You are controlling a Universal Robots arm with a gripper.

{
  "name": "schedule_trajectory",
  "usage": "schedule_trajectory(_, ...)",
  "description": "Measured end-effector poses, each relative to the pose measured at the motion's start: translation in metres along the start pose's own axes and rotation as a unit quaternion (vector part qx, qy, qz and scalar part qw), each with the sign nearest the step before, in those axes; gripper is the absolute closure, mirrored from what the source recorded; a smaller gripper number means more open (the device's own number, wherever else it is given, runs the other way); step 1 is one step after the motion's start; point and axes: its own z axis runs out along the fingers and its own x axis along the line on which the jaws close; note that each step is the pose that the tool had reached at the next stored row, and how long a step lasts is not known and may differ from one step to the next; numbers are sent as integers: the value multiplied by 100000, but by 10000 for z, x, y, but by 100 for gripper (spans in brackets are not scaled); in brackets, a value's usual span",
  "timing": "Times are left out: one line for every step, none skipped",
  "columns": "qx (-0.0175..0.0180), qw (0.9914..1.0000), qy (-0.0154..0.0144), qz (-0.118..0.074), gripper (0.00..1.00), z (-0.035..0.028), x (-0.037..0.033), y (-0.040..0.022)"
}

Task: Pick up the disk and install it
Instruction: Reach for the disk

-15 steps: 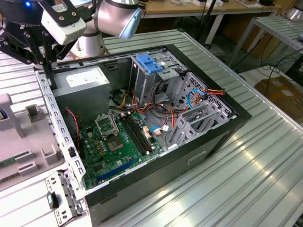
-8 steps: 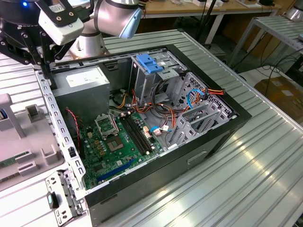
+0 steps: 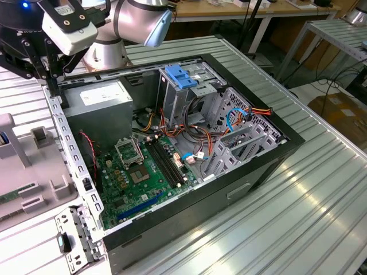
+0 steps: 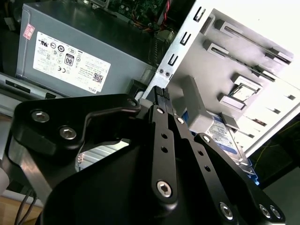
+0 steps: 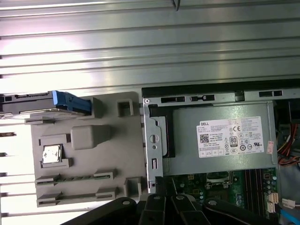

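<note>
Currently, item one: the gripper (image 3: 54,77), a black two-fingered claw on the arm, is hanging over the rear metal edge of the open computer case (image 3: 246,166), just beside the grey power supply (image 3: 97,103); whether it is touching that edge cannot be told. In both wrist views its fingers are pressing together, clenched with nothing between them. Item two: the disk (image 5: 28,105), a grey drive framed by a bright blue carrier, is standing on its edge at a corner of the grey fixture tray (image 5: 117,159), outside the case and well apart from the gripper. Item three: the fixture tray is resting on the ribbed metal table (image 3: 321,217), touching or just beside the case on the exterior view's left, and is carrying several raised grey blocks and slots. Item four: inside the case the green motherboard (image 3: 137,177) is lying flat on the bottom, with orange, red and blue cables (image 3: 200,140) running across it toward the metal drive cage (image 3: 178,106). Item five: a blue bracket (image 3: 180,77) is sitting on top of that drive cage, near the far wall of the case.
</note>
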Motion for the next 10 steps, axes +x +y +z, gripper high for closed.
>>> schedule_trajectory(3,100000,1,-1,89,0,6,0)
schedule_trajectory(3,100000,0,0,89,0,8,-1)
schedule_trajectory(4,100000,2,1,89,-1,13,-1)
schedule_trajectory(5,100000,0,1,89,-1,16,-1)
schedule_trajectory(4,100000,1,1,89,-1,20,-1)
schedule_trajectory(3,100000,0,2,89,-1,24,-2)
schedule_trajectory(4,100000,1,0,89,-1,27,-2)
schedule_trajectory(4,100000,0,-2,89,-1,30,-2)
schedule_trajectory(3,100000,0,0,89,-1,34,-3)
schedule_trajectory(4,100000,1,0,89,-1,38,-3)
